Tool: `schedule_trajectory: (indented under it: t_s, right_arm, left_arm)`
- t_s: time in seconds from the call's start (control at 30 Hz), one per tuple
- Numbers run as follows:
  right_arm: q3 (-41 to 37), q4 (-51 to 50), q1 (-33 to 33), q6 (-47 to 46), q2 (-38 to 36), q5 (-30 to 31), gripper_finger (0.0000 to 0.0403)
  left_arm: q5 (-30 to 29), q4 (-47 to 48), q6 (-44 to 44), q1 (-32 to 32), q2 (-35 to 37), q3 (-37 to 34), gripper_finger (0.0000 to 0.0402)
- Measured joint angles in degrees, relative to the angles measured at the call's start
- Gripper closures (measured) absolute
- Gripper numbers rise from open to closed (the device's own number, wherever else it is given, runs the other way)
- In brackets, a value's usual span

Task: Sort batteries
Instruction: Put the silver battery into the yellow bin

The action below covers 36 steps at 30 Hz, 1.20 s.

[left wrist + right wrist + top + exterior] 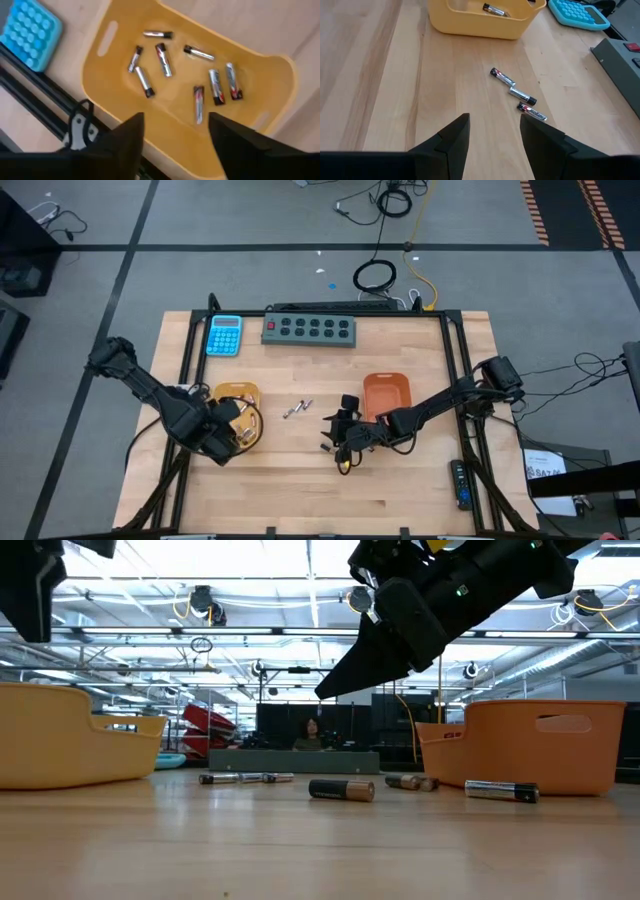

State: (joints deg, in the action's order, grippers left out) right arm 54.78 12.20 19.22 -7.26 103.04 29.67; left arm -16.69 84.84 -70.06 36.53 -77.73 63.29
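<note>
You've got eight silvery batteries dropped into the yellow tray right under your left jaws, which gape wide and empty. Three more lie on the counter ahead of your right jaws, parted, holding nothing.

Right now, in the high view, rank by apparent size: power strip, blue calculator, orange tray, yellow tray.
1. Power strip, longest.
2. Orange tray.
3. Blue calculator.
Yellow tray: unranked, since the left gripper covers part of it.
</note>
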Motion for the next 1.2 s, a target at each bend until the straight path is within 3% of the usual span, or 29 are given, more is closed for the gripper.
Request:
schedule_trajectory:
  t_s: [0.17,0.63,0.87,1.03,1.2]
  right_arm:
    - [0.0,0.0,0.0,0.1,0.0,0.0,0.0236]
    - [0.0,0.4,0.3,0.9,0.0,0.3,0.0236]
    - [-0.1,-1.5,1.9,0.8,-1.4,0.5,0.0236]
    - [-0.1,-7.2,2.8,-4.1,-5.1,-0.9,0.0240]
    - [6.2,-27.1,3.9,-11.7,-5.7,-9.3,0.0260]
  left_arm:
    - [-3.5,-1.3,2.7,-2.3,-1.1,0.0,0.0138]
    - [-7.3,-32.2,29.3,-13.5,-11.7,0.0,0.0183]
    - [-15.7,-41.7,39.7,-13.7,-15.7,0.0,0.0195]
    - [-18.4,-50.3,45.5,-11.8,-15.6,-2.5,0.0208]
    - [-22.6,-57.2,46.9,-10.5,-15.5,-7.2,0.0224]
